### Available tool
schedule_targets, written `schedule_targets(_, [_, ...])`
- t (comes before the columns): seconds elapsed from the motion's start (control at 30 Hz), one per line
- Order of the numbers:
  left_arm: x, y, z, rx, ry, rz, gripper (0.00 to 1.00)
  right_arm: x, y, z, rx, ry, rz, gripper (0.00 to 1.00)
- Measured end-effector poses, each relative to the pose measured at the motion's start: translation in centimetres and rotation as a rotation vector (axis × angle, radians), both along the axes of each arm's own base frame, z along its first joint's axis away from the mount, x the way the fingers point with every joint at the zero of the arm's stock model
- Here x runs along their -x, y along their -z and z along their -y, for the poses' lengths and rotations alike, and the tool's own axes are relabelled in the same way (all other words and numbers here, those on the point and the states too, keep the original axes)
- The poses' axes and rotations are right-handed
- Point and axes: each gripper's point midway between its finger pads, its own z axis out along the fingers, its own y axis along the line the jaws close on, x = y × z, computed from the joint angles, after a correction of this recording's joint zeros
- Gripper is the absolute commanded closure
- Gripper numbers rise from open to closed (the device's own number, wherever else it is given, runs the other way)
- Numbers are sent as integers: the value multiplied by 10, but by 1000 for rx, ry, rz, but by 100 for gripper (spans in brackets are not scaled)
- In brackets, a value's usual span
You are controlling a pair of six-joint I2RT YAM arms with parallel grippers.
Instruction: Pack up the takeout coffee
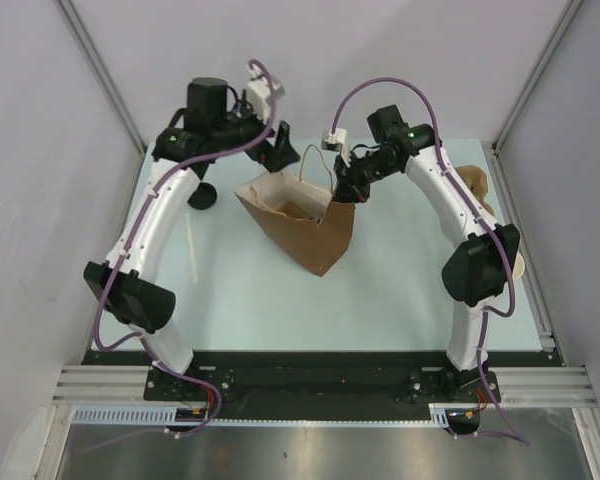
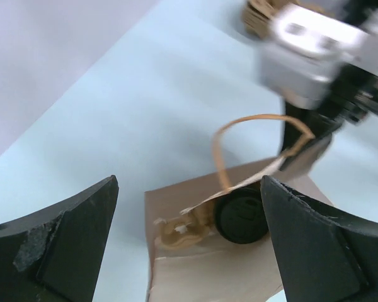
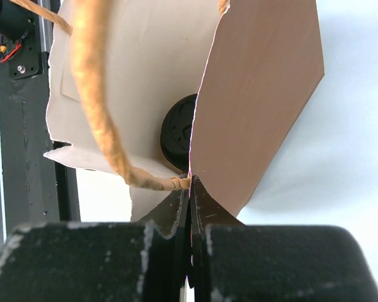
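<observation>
The takeout coffee sits inside the brown paper bag (image 1: 310, 235); only its round black lid shows, in the left wrist view (image 2: 241, 217) and the right wrist view (image 3: 176, 132). The bag stands open at the table's middle, mouth tilted toward the back. My right gripper (image 3: 190, 182) is shut on the bag's rim (image 3: 258, 94) where the twisted paper handle (image 3: 97, 94) joins, at the bag's right top edge (image 1: 342, 195). My left gripper (image 2: 189, 189) is open and empty, hovering above and behind the bag (image 1: 280, 150).
A black round object (image 1: 202, 195) lies under the left arm and a thin white stick (image 1: 192, 250) lies left of the bag. A brown pulp carrier (image 1: 477, 185) and a paper cup (image 1: 520, 265) sit behind the right arm.
</observation>
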Motion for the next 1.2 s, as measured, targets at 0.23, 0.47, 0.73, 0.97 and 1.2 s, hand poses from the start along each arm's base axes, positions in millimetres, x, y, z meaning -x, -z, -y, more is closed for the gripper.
schedule_targets(0.23, [-58,-27,-93,148,-361,-65,1,-15,0,2,-3,30,-13,70])
schedule_targets(0.47, [-70,49,-194,95,-707,-226,15,-22,3,6,12,79,-46,41])
schedule_targets(0.73, [-14,183,-293,-81,-990,-535,37,-23,-1,4,7,115,-70,23])
schedule_targets(0.97, [20,249,-304,-192,-1021,-698,36,-24,-1,3,19,140,-76,11])
schedule_targets(1.2, [13,300,-312,-233,-1060,-791,40,-24,-8,8,38,183,-67,0])
